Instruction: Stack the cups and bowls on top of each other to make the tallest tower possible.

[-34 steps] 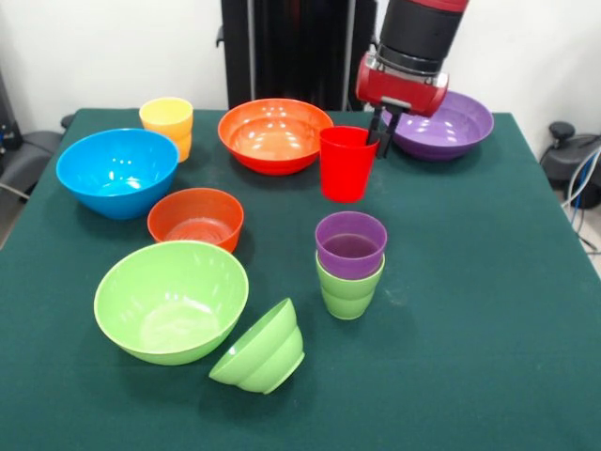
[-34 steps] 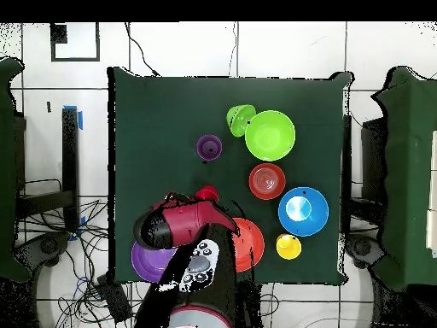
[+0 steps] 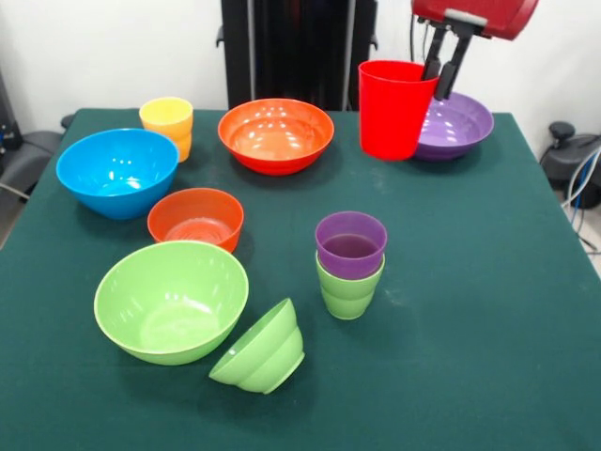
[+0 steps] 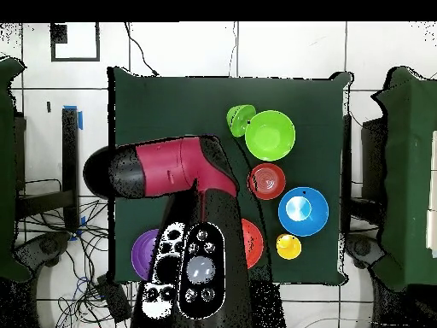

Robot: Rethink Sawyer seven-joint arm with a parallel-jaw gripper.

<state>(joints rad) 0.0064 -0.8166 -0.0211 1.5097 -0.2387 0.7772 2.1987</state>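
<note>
My gripper [image 3: 436, 83] is shut on the right rim of the red cup [image 3: 394, 108] and holds it upright in the air, in front of the purple bowl [image 3: 462, 120]. The purple cup [image 3: 350, 244] sits nested in the light green cup [image 3: 347, 293] at mid-table; this is the only stack in view. The yellow cup [image 3: 167, 120] stands at the far left. In the overhead view the arm [image 4: 171, 171] hides the gripper, the red cup and the stack.
The orange bowl [image 3: 275, 133], blue bowl [image 3: 117, 171], small orange-red bowl [image 3: 195, 218] and large light green bowl [image 3: 171, 299] stand to the left. The small light green bowl [image 3: 261, 349] lies on its side at the front. The robot's pedestal [image 3: 296, 47] stands behind the table.
The gripper has risen and moved right in the front view, carrying the red cup higher above the table. In the overhead view the arm now covers the middle of the table.
</note>
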